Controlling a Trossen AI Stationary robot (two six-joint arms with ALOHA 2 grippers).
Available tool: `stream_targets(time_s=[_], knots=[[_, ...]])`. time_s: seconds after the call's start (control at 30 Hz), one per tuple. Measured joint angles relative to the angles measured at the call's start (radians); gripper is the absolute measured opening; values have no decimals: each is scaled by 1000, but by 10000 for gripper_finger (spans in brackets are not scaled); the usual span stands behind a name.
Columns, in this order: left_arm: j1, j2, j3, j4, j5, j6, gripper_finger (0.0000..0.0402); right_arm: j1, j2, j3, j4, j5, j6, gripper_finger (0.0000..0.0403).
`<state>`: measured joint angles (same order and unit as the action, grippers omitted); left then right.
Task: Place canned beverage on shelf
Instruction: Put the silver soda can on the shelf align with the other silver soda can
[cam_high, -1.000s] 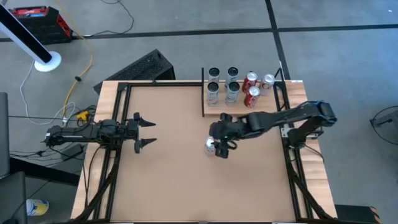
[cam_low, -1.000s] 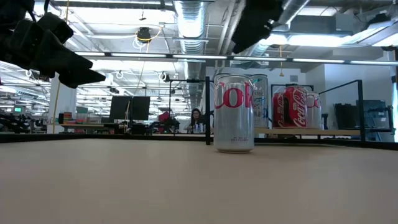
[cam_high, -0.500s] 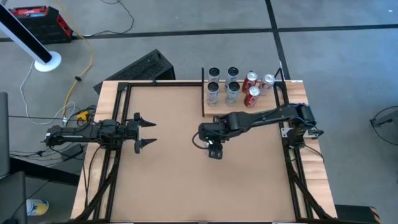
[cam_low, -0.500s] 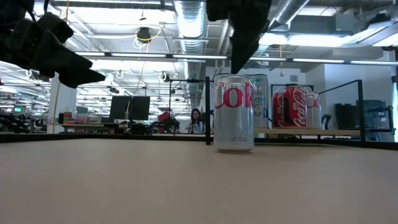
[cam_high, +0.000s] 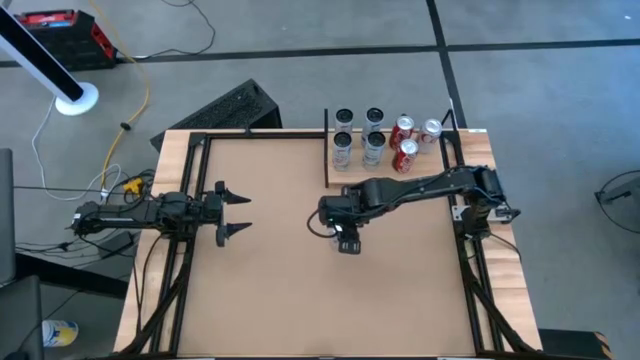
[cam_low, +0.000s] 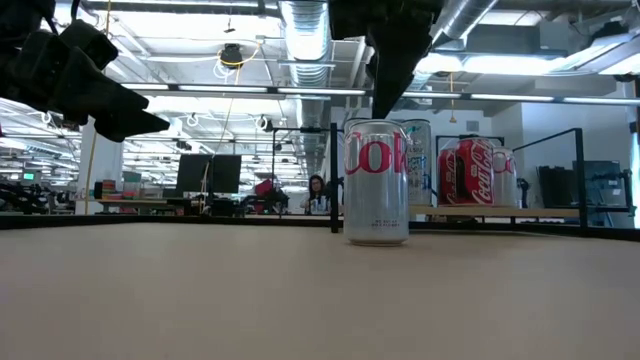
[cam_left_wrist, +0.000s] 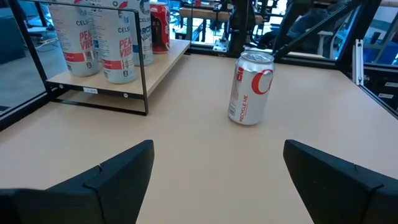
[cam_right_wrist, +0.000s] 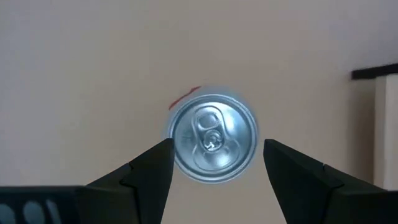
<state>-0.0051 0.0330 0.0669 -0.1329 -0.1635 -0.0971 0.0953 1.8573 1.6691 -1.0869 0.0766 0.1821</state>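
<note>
Hovering straight above a silver cola can (cam_right_wrist: 213, 138), the right end effector (cam_right_wrist: 214, 163) points down at the bench (cam_high: 270, 290), its two dark fingers (cam_right_wrist: 152, 167) spread apart, one on either side of the can's lid with bench surface showing between each finger and the can; nothing is grasped. In the low view the same can (cam_low: 376, 183) stands upright on the bench, directly under the dark wrist, fingertips above its rim and not touching it. From overhead the right end effector (cam_high: 346, 238) hides most of the can, near the middle of the bench, its arm reaching in from the right edge. Beyond the end effector, toward the far right corner, lies the shelf (cam_high: 350, 178), a pale wood-grain plank with a thin black rail (cam_high: 326, 148) along the end nearest the bench's middle. On the shelf stand four tall silver cans (cam_high: 358, 139) in a block just behind the rail and two red cola cans (cam_high: 411, 141) and one silver cola can beside them, farther from the rail. Can and shelf are apart. Well off to the left side, the left end effector (cam_high: 229, 211) waits above the bench, fingers spread wide and empty, aimed toward the can (cam_left_wrist: 250, 96).
</note>
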Motion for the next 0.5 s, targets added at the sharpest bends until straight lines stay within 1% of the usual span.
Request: stream_targets(time_s=[0.13,0.27,0.5], knots=[[0,0,0,0,0,-1,343,-6,-1,0,11,0,-49,272],[0,0,0,0,0,-1,343,-8,-1,0,33,0,-49,272],[0,0,0,0,0,-1,343,-7,-1,0,53,0,12,272]])
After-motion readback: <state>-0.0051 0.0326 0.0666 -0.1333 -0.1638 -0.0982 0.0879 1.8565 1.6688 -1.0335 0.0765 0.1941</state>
